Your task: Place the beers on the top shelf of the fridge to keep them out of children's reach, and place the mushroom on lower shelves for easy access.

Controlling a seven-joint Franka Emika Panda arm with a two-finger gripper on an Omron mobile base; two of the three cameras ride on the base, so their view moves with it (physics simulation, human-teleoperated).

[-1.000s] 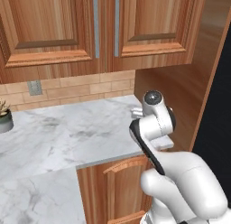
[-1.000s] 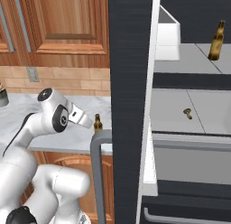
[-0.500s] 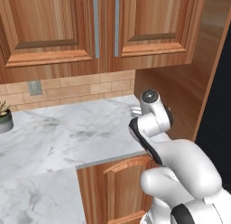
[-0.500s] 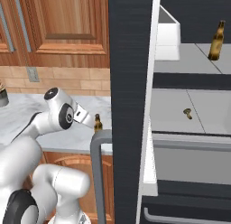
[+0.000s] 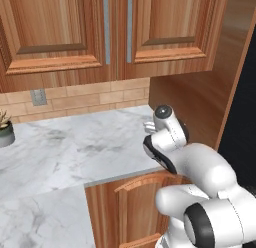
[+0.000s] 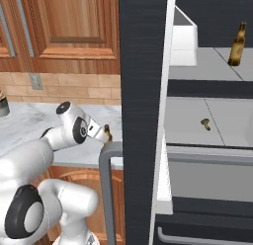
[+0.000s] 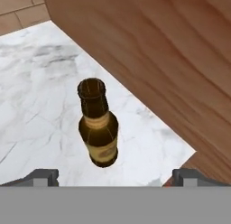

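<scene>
Amber bottle (image 6: 108,136) partly hidden behind gripper and fridge door (image 6: 141,115) handle.

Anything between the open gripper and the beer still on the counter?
Nothing visible. In the hand view the beer bottle stands upright on the marble counter, straight ahead between the open fingertips, with bare counter around it. A wooden side panel runs close beside it, not across the approach.

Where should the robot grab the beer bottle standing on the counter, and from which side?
Probably low on the neck or shoulder, coming down from above. The beer bottle stands upright on the marble counter, its neck is slim enough to fit, and the open pincer already looks down over it. The wooden wall close beside it leaves little room for a sideways approach.
</scene>
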